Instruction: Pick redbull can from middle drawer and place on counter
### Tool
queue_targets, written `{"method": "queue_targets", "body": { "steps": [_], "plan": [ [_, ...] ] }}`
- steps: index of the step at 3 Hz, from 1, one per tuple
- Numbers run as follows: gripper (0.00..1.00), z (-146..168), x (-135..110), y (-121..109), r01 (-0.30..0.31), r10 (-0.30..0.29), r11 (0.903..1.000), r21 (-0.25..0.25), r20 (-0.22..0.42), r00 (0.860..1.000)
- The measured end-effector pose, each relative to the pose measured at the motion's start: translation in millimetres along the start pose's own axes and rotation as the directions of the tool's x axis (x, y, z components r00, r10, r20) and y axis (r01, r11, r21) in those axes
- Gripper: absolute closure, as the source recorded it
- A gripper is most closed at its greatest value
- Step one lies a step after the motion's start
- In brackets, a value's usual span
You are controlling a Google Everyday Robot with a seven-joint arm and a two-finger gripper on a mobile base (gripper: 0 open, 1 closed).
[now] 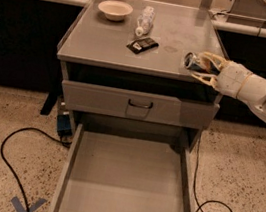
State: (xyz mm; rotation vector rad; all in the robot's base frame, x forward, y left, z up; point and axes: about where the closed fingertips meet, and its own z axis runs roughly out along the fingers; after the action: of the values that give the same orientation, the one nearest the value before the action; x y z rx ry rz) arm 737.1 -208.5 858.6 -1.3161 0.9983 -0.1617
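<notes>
The redbull can (193, 61) lies on its side between the fingers of my gripper (200, 66), silver end facing left. It is low over the front right corner of the counter (108, 43); I cannot tell whether it touches the top. The gripper is shut on the can, and the arm reaches in from the right. The middle drawer (126, 178) is pulled fully out below, with nothing on its floor.
On the counter stand a white bowl (115, 10), a clear plastic bottle lying down (145, 21) and a dark packet (142, 45). The top drawer (140, 104) is closed. Black cables (10, 158) and blue tape (25, 206) lie on the floor.
</notes>
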Motion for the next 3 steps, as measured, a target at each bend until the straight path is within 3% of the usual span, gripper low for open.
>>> {"method": "queue_targets", "body": {
  "steps": [2, 3],
  "plan": [
    [1.00, 56.4, -22.6, -9.9, 0.025, -0.021, 0.9987, -0.045, 0.079, 0.997],
    [1.00, 76.9, -26.3, 20.4, 0.004, 0.013, 0.9836, -0.180, 0.096, 0.995]
  ]
}}
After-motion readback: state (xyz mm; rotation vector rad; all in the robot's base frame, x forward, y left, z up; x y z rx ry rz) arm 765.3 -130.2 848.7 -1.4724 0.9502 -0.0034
